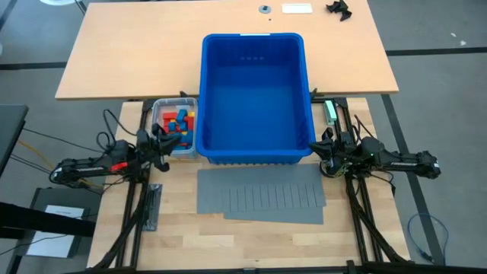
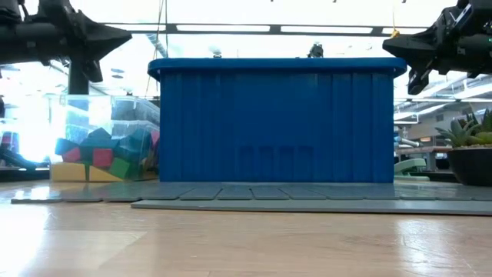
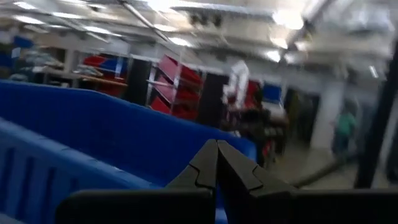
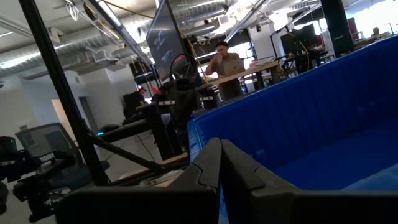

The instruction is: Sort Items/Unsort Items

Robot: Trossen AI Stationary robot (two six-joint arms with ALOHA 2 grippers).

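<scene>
Several small red, blue, yellow and green toy blocks (image 1: pixel 176 122) lie in a clear box (image 1: pixel 173 103) just left of the large blue bin (image 1: pixel 255 95); they also show in the low view (image 2: pixel 100 154). My left gripper (image 1: pixel 169 143) hovers shut and empty at the clear box's near edge, above the table; its shut fingertips show in the left wrist view (image 3: pixel 217 163). My right gripper (image 1: pixel 321 149) hovers shut and empty beside the bin's near right corner; its fingertips show in the right wrist view (image 4: pixel 221 163).
Grey slotted divider sheets (image 1: pixel 262 194) lie flat on the table in front of the bin. A green-tipped tool (image 1: pixel 330 111) lies right of the bin. A dark strip (image 1: pixel 154 207) lies near the left front. A person (image 4: pixel 227 68) stands in the room beyond.
</scene>
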